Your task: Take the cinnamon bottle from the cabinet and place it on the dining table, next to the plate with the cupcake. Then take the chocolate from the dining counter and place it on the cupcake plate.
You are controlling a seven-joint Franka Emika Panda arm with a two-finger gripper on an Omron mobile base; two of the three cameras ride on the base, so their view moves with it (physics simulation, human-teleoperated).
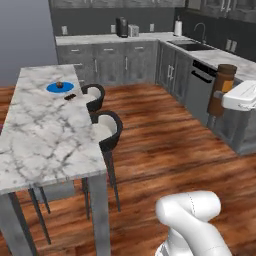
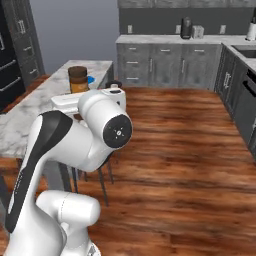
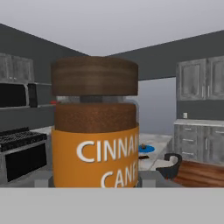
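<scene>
Cinnamon bottle (image 3: 95, 127) gripped upright in the hand (image 1: 235, 100), carried above wooden floor (image 1: 160, 145), blue cupcake plate (image 1: 60, 87) seen on marble surface (image 1: 40, 125)

Two dark bar stools (image 1: 102, 125) stand at floor level, far across from the pincer; a paper towel roll (image 1: 178, 27) sits well beyond it.

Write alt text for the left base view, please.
A cinnamon bottle is held upright at the right edge, above the wooden floor. On the marble table at left, a blue plate carries a cupcake; a dark chocolate lies just beside it.
</scene>
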